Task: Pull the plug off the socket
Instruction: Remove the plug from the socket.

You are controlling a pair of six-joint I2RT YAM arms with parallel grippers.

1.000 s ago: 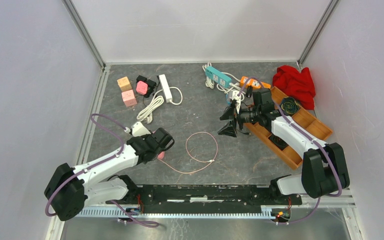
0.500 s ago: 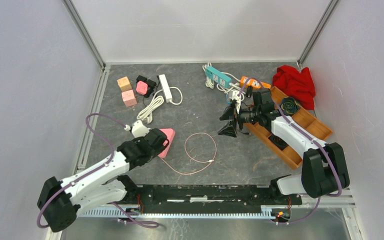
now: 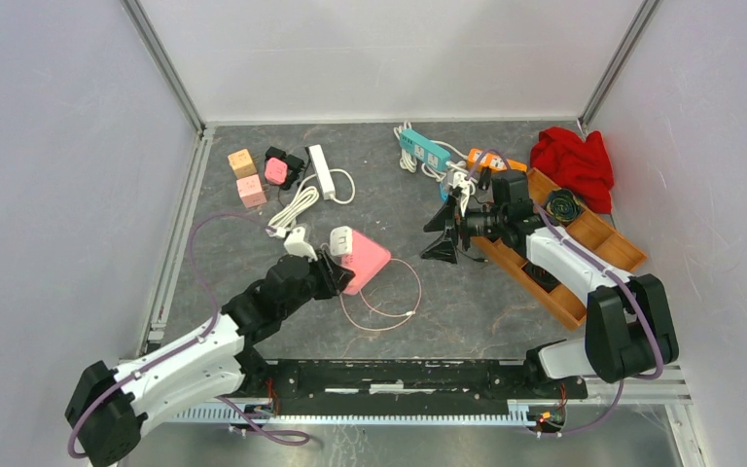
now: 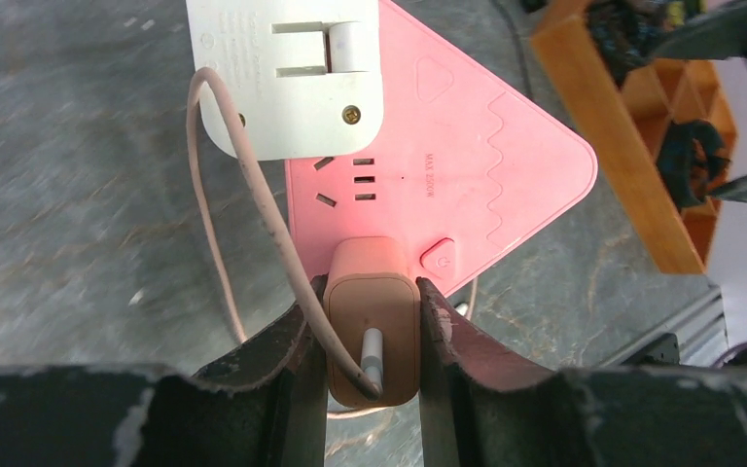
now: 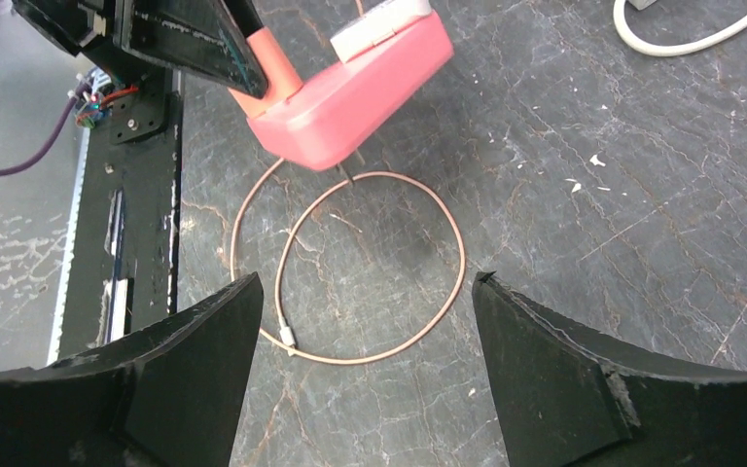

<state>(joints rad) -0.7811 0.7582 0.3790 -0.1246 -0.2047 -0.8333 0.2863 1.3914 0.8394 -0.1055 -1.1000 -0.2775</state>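
**Pink plug (image 4: 372, 331) held, not pulled out**

The pink plug is squeezed between the fingers of the left gripper (image 4: 370, 292). It is stuck in the pink socket (image 4: 506, 175) just past the fingertips. A white plug (image 4: 287, 78) is seen farther along. The right gripper (image 5: 365, 282) is held wide open.

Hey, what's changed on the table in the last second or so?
The left end effector closed on the pink plug and swung forward and right, lifting the pink socket with it; the plug is still seated. The right end effector stayed open near the tray.
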